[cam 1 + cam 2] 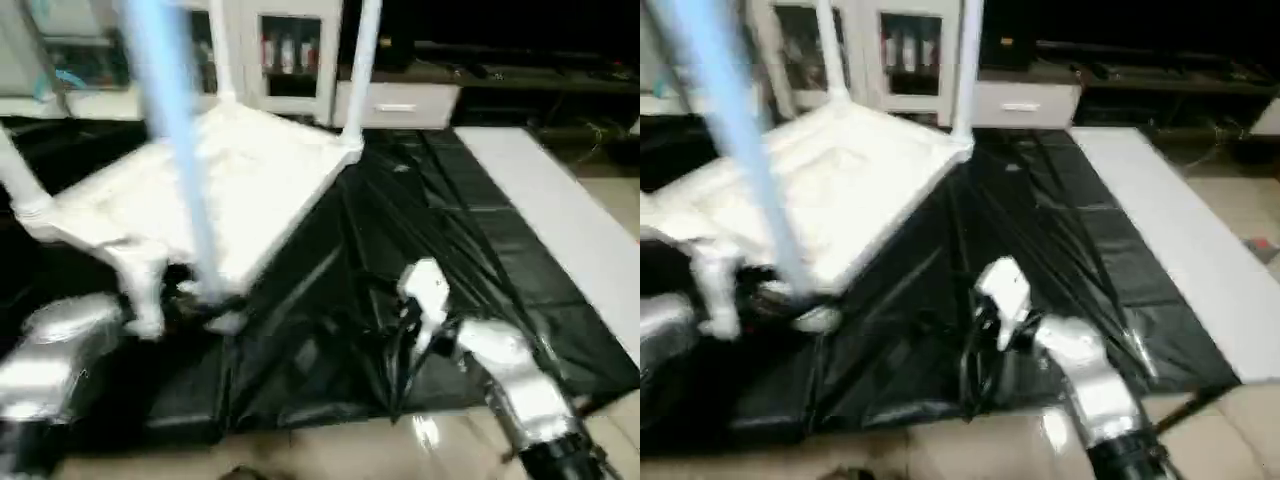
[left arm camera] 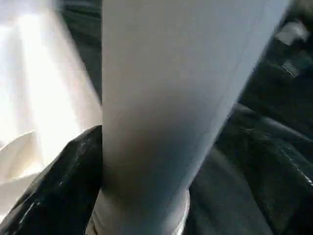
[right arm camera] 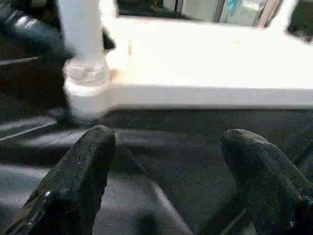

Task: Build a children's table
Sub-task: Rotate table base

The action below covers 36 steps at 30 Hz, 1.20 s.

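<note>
Here, crinkled black sheeting [image 1: 420,240] covers the work table, cabinets [image 1: 290,50] behind.

Silver rounded forearms, right tool [image 3: 164,181] with two stubby matte-black rubbery fingers [image 3: 73,181], white block at right wrist [image 1: 428,290], black cables beside it.

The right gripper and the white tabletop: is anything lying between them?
Only bare black table cover lies between the right gripper and the tabletop, in the right wrist view.
</note>
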Available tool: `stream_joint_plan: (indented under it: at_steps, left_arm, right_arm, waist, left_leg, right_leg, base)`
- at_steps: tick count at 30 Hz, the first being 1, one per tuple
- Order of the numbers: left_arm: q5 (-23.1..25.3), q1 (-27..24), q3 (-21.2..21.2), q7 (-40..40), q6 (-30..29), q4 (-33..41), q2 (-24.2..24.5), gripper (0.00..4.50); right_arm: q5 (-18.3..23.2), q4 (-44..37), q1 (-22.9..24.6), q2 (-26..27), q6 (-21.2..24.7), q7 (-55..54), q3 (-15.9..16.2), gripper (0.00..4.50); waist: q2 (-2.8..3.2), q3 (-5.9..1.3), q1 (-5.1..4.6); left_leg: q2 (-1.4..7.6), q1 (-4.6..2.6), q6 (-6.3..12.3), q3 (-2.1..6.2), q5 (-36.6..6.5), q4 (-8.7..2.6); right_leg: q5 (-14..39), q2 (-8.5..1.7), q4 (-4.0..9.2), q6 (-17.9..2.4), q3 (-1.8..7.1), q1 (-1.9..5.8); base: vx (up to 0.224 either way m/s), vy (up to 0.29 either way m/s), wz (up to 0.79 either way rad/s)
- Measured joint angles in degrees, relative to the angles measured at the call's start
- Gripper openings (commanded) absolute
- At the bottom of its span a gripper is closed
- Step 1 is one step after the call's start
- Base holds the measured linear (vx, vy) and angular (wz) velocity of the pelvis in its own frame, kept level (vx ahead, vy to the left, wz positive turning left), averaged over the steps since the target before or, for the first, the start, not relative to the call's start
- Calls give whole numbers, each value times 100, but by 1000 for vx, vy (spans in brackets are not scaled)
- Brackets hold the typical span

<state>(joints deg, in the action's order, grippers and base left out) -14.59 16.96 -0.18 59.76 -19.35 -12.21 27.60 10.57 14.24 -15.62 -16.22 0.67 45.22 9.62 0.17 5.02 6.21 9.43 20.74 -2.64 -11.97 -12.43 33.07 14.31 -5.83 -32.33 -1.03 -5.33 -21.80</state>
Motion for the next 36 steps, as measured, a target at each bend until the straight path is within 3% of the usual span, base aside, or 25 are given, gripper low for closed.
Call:
stream_joint_plan:
  at_steps: [1, 2, 3, 4, 5, 6, 7, 8, 9, 11, 12, 14, 17, 21, 27, 36]
  left_arm:
    - [143, 209, -199, -54, 93, -168, -225, 448]
    - [279, 435, -353, -196, 228, -380, -520, 448]
    - [396, 719, -521, -337, 300, -540, -713, 448]
    - [464, 915, -630, -463, 404, -569, -907, 448]
    - [560, 1044, -705, -606, 554, -643, -1066, 448]
    - [707, 1052, -711, -889, 732, -914, -1200, 448]
    - [828, 1032, -768, -1076, 773, -1192, -1274, 448]
    - [996, 1091, -861, -1359, 912, -1518, -1386, 448]
    - [1075, 1244, -918, -1512, 1071, -1680, -1506, 448]
    - [1275, 1464, -965, -1952, 1425, -1966, -1662, 448]
    - [1333, 1537, -939, -2140, 1521, -2078, -1658, 448]
    - [1349, 1658, -768, -2421, 1625, -2154, -1663, 448]
    - [1192, 1695, -526, -2433, 1822, -2122, -1674, 448]
    - [946, 1455, -537, -1752, 1865, -1779, -1451, 448]
    - [484, 1040, -630, -749, 1243, -942, -875, 448]
    - [-46, 482, -215, -706, 903, -362, -752, 448]
  right_arm:
    - [-24, 19, -32, -32, -35, -83, -68, 382]
    - [-42, 45, -53, -15, -68, -155, -106, 382]
    - [-45, 14, 20, -35, -122, -186, -162, 382]
    - [-77, 48, 52, -56, -120, -229, -187, 382]
    - [-119, 66, 23, -76, -111, -252, -205, 382]
    - [-146, 67, -139, -54, -106, -291, -189, 382]
    - [-143, 18, -132, -36, -126, -302, -188, 382]
    - [-142, -21, -41, -61, -140, -318, -222, 382]
    - [-145, 1, 3, -101, -133, -351, -252, 382]
    - [-148, 5, 52, -39, -112, -364, -220, 382]
    - [-147, -39, 40, -6, -116, -365, -206, 382]
    - [-144, -96, 63, -63, -118, -393, -252, 382]
    - [-115, -177, 292, -95, -80, -455, -344, 382]
    - [-89, -261, 374, -74, -63, -463, -345, 382]
    - [17, -327, 375, -80, 9, -428, -348, 382]
    - [108, -634, 429, -42, 98, -333, -339, 382]
  waist:
    - [149, 44, 2]
    - [290, 68, -15]
    - [248, 81, 78]
    - [103, 40, 228]
    - [-162, -78, 371]
    - [-224, -130, 366]
    - [-116, -125, 431]
    - [45, -166, 487]
    - [124, -164, 509]
    - [190, -149, 433]
    - [202, -159, 352]
    - [213, -167, 179]
    - [221, -172, 16]
    - [219, -171, -122]
    - [217, -170, -119]
    - [186, -172, -117]
  left_leg:
    - [36, -24, 1, 119, 0, 49]
    - [137, 51, -1, 149, 5, 65]
    - [158, 114, -6, 20, 7, 73]
    - [188, 211, -19, -177, 14, 52]
    - [180, 290, -140, -375, 92, -9]
    - [112, 432, -342, -272, 107, 270]
    - [35, 340, -311, 148, 121, 502]
    - [-32, 171, -163, 605, 30, 673]
    - [-33, 139, -212, 654, -11, 543]
    - [39, 174, -154, 616, 113, 359]
    - [45, 202, -101, 607, 157, 331]
    - [46, 255, -53, 554, 185, 322]
    - [55, 258, -30, 488, 203, 267]
    - [55, 243, -22, 437, 207, 253]
    - [55, 234, -5, 371, 197, 237]
    - [55, 244, 23, 349, 181, 234]
  right_leg:
    - [-1, -20, 82, 4, -196, 130]
    - [156, -44, -31, 32, -532, 311]
    - [349, -93, -557, -76, -549, 187]
    - [458, -93, -914, -135, -532, 244]
    - [747, -57, -1073, -136, -319, 362]
    - [812, -73, -1164, 102, -164, 226]
    - [810, 25, -1182, 98, -78, 249]
    - [790, 98, -1156, 80, -64, 295]
    - [700, 121, -1090, 80, -60, 287]
    - [425, 257, -805, -30, 15, 243]
    - [364, 260, -747, -5, 2, 268]
    - [319, 249, -727, 41, 17, 218]
    - [269, 241, -660, 63, 39, 204]
    - [262, 238, -646, 67, 90, 194]
    - [260, 238, -634, 70, 143, 168]
    - [236, 238, -579, 96, 157, 171]
  base:
    - [-45, 67, -29]
    - [-45, 67, -29]
    - [-75, 86, 5]
    - [-63, 56, 14]
    - [-36, -64, 21]
    - [70, -242, 23]
    - [112, -235, 16]
    - [86, -115, 9]
    - [0, 0, 0]
    - [-94, 46, 16]
    - [-73, 54, -5]
    - [0, 0, 0]
    - [0, 0, 0]
    - [0, 0, 0]
    - [0, 0, 0]
    - [0, 0, 0]
